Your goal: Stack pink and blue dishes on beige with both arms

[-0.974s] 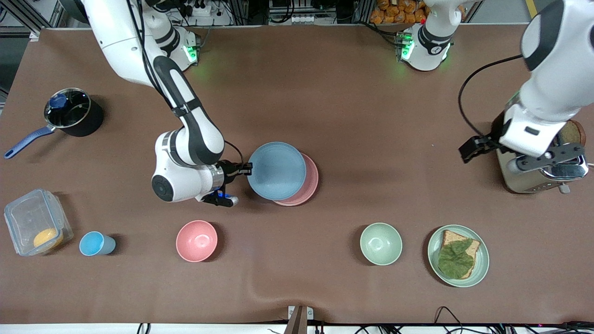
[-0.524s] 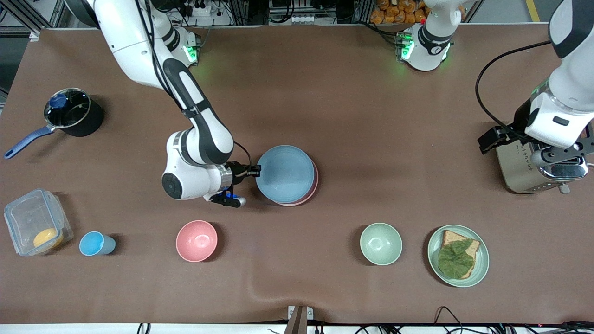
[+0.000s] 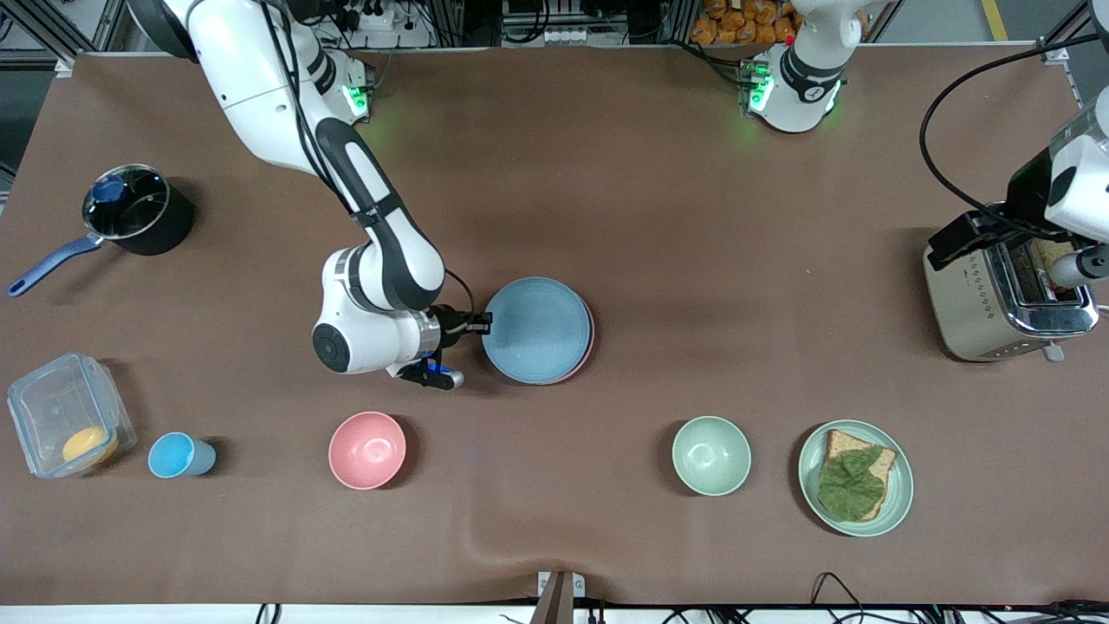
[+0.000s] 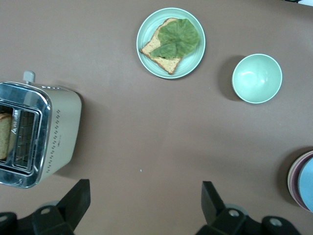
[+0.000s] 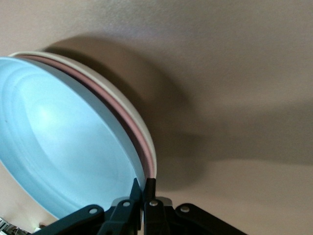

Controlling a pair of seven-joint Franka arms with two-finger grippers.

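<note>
The blue plate [image 3: 537, 329] lies over the pink plate [image 3: 591, 340], covering all but a thin pink edge. My right gripper [image 3: 482, 322] is shut on the blue plate's rim at the right arm's end of the stack. The right wrist view shows the blue plate [image 5: 63, 147], the pink rim [image 5: 143, 144] under it and the beige plate's cream rim [image 5: 124, 100] at the bottom, with the right gripper [image 5: 145, 188] pinching the blue rim. My left gripper [image 4: 144, 203] hangs open and empty, high over bare table beside the toaster [image 4: 34, 134].
Nearer the camera stand a clear box [image 3: 65, 425], a blue cup [image 3: 178, 455], a pink bowl [image 3: 367, 449], a green bowl [image 3: 711, 455] and a green plate with bread [image 3: 855, 477]. A saucepan [image 3: 130, 212] sits at the right arm's end, the toaster [image 3: 1005, 295] at the left arm's.
My right gripper has carried the blue plate toward the left arm's end, so it now almost fully covers the pink one. The left arm has risen a little beside the toaster.
</note>
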